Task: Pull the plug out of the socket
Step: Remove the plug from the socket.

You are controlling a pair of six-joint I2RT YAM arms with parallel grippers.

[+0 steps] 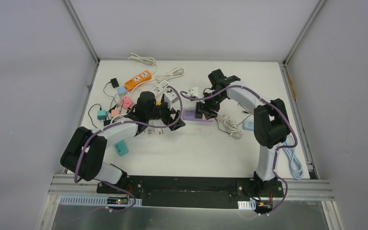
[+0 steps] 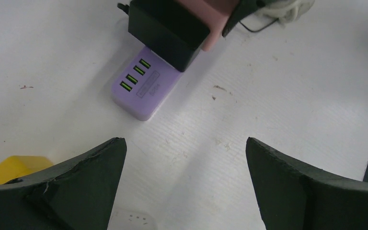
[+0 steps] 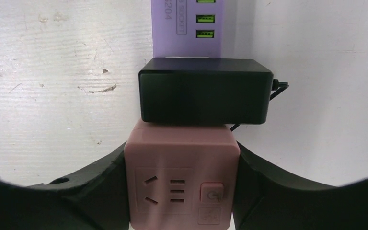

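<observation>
A pink cube socket (image 3: 182,187) sits between the fingers of my right gripper (image 3: 182,158), whose jaws press on both of its sides. A black plug block (image 3: 205,91) is seated in the cube's far face, and a thin black wire leaves its right end. Under them a purple USB strip (image 3: 189,24) lies on the table. In the left wrist view the black plug (image 2: 165,28) and the pink socket (image 2: 215,19) are at the top, over the purple strip (image 2: 143,86). My left gripper (image 2: 186,143) is open and empty, short of the strip. From above, the left gripper (image 1: 176,117) is just left of the right gripper (image 1: 206,112).
An orange power strip (image 1: 138,80), pink and teal cube sockets (image 1: 120,108) and black adapters lie at the back left. A teal cube (image 1: 121,149) lies by the left arm. White cable coils (image 1: 230,125) and a pale blue cable (image 1: 294,163) are on the right. A yellow piece (image 2: 9,167) is by my left finger.
</observation>
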